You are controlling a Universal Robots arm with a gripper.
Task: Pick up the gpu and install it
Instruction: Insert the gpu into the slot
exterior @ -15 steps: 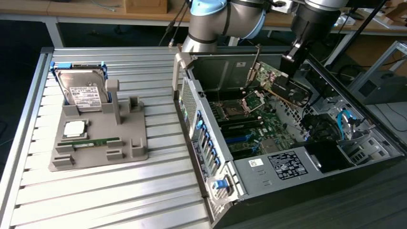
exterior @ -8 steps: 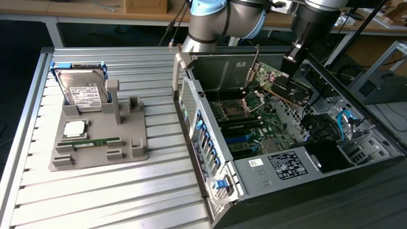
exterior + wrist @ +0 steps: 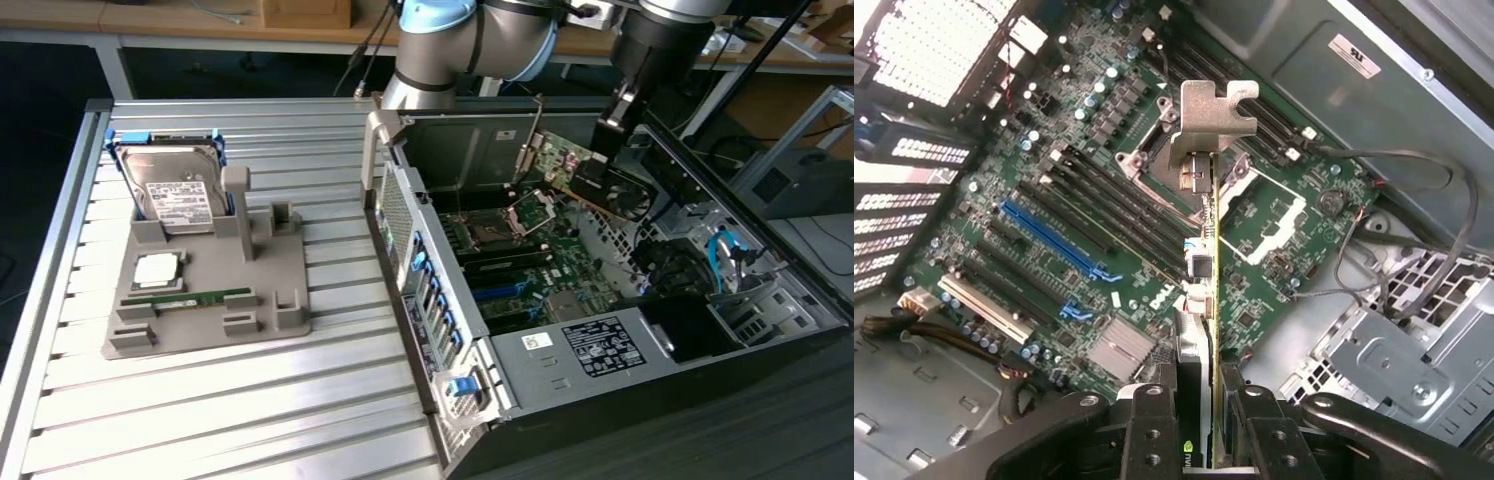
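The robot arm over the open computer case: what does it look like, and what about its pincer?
The arm is built from thick, rounded silver-grey tubes, with a light-blue cap on one joint and dark cables hanging beside it. Its pincer is black, with two flat fingers dotted with small round screws.
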